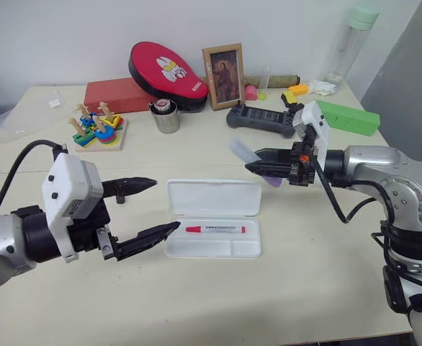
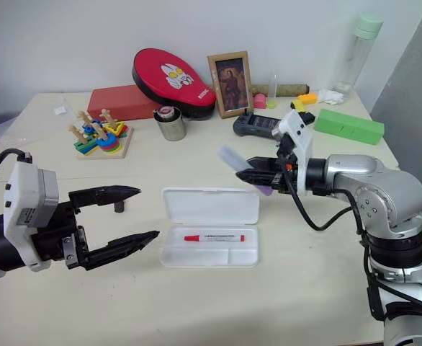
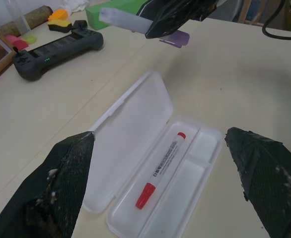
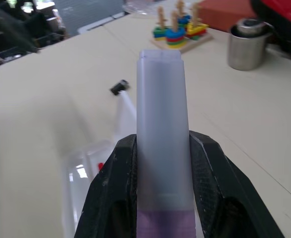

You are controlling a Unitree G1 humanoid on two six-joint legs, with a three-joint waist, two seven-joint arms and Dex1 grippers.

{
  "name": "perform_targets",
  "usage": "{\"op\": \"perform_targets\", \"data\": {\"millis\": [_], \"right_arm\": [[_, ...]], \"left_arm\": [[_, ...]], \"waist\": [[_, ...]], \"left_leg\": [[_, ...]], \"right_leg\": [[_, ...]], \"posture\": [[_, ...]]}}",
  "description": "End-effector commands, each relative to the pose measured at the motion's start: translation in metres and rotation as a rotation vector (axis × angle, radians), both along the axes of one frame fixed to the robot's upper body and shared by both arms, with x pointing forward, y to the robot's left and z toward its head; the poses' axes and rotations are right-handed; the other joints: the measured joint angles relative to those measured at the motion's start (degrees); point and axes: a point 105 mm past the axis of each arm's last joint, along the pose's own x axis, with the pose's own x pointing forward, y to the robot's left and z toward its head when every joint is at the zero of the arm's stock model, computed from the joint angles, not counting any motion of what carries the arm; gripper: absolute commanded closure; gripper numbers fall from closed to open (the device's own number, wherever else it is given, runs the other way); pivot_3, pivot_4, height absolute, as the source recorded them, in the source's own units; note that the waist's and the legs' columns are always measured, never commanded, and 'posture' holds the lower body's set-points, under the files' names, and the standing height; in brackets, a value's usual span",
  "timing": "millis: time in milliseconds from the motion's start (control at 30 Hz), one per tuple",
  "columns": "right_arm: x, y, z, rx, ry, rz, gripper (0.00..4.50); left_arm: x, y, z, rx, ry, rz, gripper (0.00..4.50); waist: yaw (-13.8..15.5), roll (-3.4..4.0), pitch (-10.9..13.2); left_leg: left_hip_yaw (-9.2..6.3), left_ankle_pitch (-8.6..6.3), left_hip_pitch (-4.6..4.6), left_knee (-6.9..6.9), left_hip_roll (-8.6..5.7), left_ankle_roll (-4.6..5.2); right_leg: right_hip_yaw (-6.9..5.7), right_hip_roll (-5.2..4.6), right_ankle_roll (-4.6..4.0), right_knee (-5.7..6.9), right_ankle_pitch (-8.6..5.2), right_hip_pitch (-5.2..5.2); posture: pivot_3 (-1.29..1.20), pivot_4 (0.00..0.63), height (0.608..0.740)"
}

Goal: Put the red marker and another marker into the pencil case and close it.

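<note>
Risk first: your right gripper (image 1: 258, 161) pinches the lilac marker (image 4: 163, 148) crosswise in the air at 1 o'clock of the open pencil case (image 1: 212, 228), so a tilted release lands it on the lid or rim. Red marker (image 1: 215, 229) already lies in the tray. Left gripper (image 1: 153, 209) spread wide at the case's 9 o'clock; watch it. Game controller (image 1: 260, 120) at 12, well apart.
</note>
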Motion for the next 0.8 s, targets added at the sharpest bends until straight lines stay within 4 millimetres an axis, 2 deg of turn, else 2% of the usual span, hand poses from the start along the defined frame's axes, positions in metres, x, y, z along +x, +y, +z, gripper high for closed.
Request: {"op": "perform_targets", "data": {"millis": [33,267,400,800], "right_arm": [[-0.020,0.016,0.017,0.020,-0.071,0.148,3.23],[-0.033,0.040,-0.004,-0.011,0.000,0.292,3.23],[-0.034,0.052,-0.024,-0.048,0.041,0.320,3.23],[-0.037,0.079,-0.054,-0.092,0.108,0.392,3.23]], "left_arm": [[0.002,0.003,0.002,0.001,-0.021,0.006,0.00],[0.003,0.007,0.001,0.004,-0.018,0.008,0.00],[0.002,0.010,0.004,0.021,-0.018,0.013,0.00],[0.003,0.022,0.013,0.064,-0.038,0.047,0.00]], "waist": [[0.0,0.00,0.0],[-0.1,0.00,0.0],[-0.2,0.00,0.0],[-0.2,0.00,0.0]], "left_leg": [[0.00,0.00,0.00,0.00,0.00,0.00],[0.00,0.00,0.00,0.00,0.00,0.00],[0.00,0.00,0.00,0.00,0.00,0.00],[0.00,0.01,0.00,0.00,0.01,-0.03]], "right_leg": [[0.00,0.00,0.00,0.00,0.00,0.00],[-0.01,0.00,0.00,0.00,0.00,-0.02],[0.00,0.00,0.00,0.00,0.00,-0.02],[-0.02,0.00,0.00,0.01,0.00,-0.04]], "posture": [[0.00,0.150,0.740],[0.00,0.150,0.740],[0.00,0.150,0.740],[0.00,0.150,0.740]]}}
